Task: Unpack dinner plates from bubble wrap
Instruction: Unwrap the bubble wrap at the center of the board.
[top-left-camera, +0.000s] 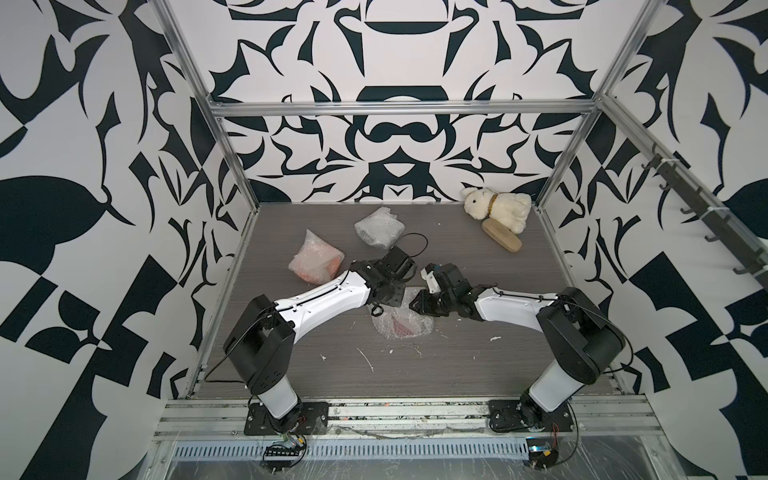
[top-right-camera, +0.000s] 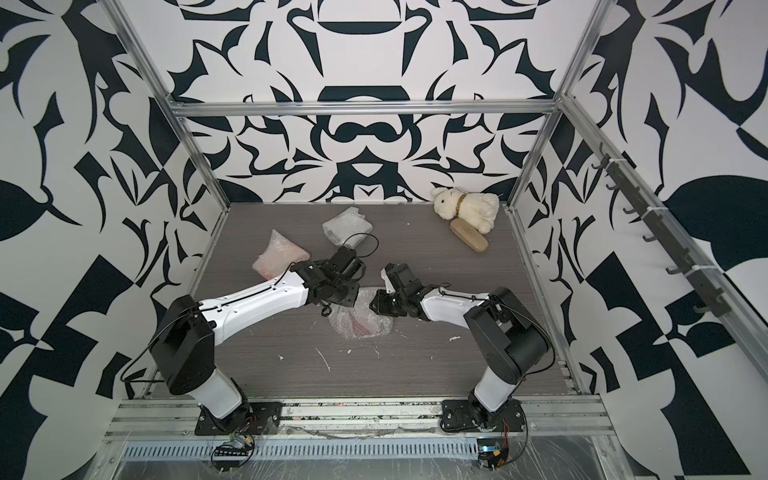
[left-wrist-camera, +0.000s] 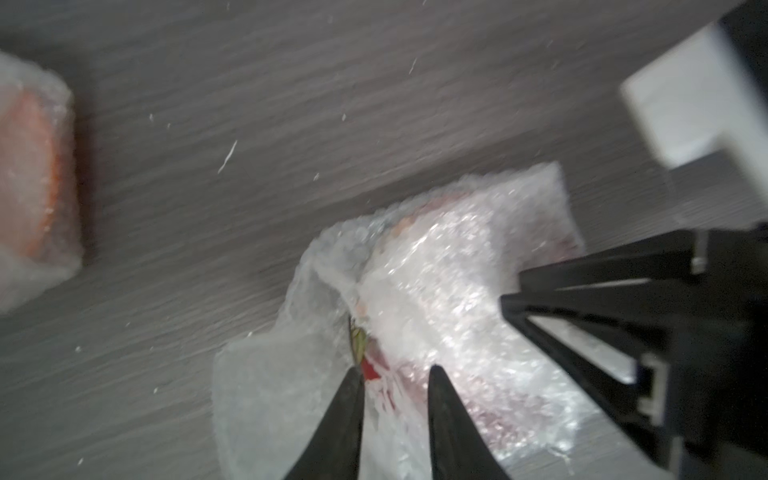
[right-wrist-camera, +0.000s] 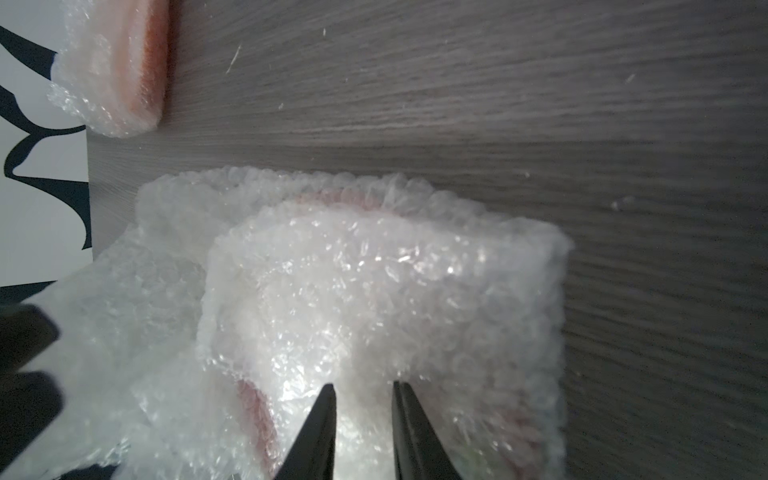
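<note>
The red plate (left-wrist-camera: 370, 370) lies near the middle of the table (top-left-camera: 498, 353), a little to the near side, bundled in wrap (right-wrist-camera: 374, 291) that is loose and parted on its left, where a red sliver shows. The left gripper (left-wrist-camera: 395, 372) has its jaws narrowly apart, above that opening. The right gripper (right-wrist-camera: 363, 386) hangs over the bundle's right side the same way, with nothing between its tips. The left arm (top-left-camera: 328, 297) and right arm (top-left-camera: 511, 307) rise from bases at the near edge, bend at the elbow and reach inward, wrists tipped down over the bundle, nearly meeting. At far left lies the orange plate (top-left-camera: 332, 266) in its own wrap, and a 3rd bundle (top-left-camera: 379, 227) lies beyond it. A rabbit (top-left-camera: 498, 208) and brush (top-left-camera: 501, 235) sit far right.
</note>
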